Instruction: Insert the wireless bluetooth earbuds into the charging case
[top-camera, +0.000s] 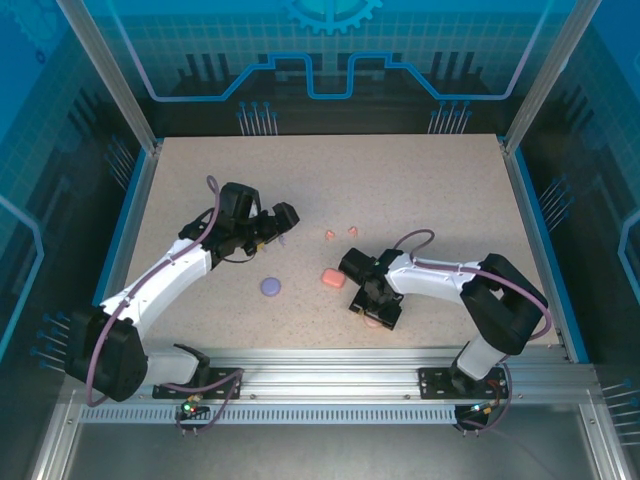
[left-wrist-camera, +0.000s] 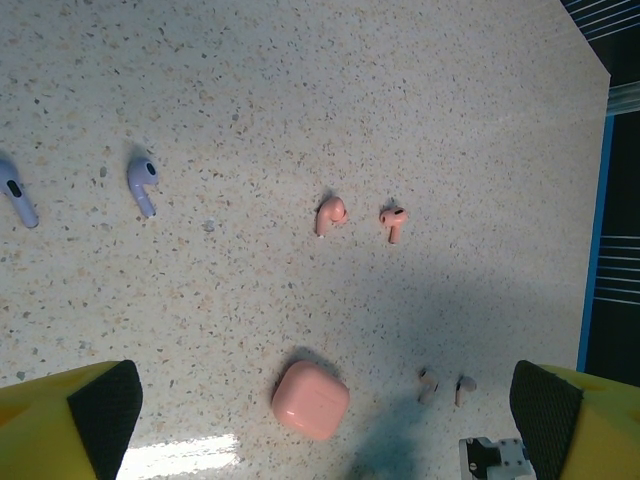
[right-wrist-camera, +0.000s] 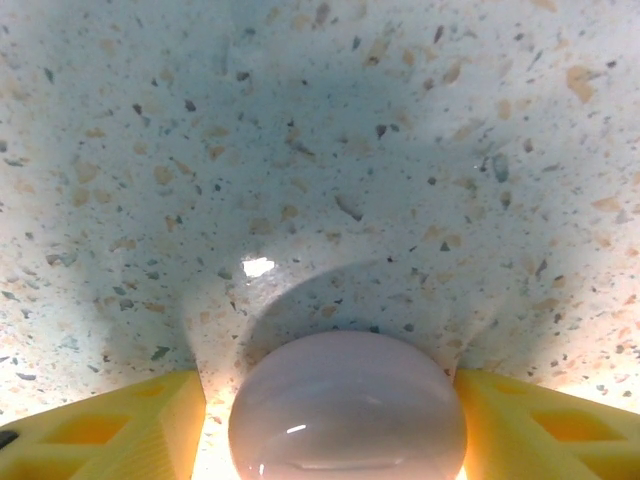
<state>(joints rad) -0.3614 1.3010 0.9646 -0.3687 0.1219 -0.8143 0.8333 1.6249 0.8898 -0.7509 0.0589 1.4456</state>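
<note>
A pale pinkish-tan charging case (right-wrist-camera: 347, 405) lies on the table between the yellow fingers (right-wrist-camera: 110, 425) of my right gripper (right-wrist-camera: 330, 400). The jaws straddle it closely, with a thin gap on the left side. From above, the right gripper (top-camera: 375, 310) points down near the front. My left gripper (top-camera: 283, 222) hovers open, high over the table. Below it lie two lavender earbuds (left-wrist-camera: 142, 183), two coral earbuds (left-wrist-camera: 330, 214) and two tan earbuds (left-wrist-camera: 428, 385). A coral case (left-wrist-camera: 311, 399) lies shut beside the tan pair.
A lavender case (top-camera: 271, 287) lies left of the coral case (top-camera: 332, 278) in the middle of the speckled table (top-camera: 420, 190). Blue rails edge the table's left and right sides, and an aluminium rail (top-camera: 330, 375) runs along the front.
</note>
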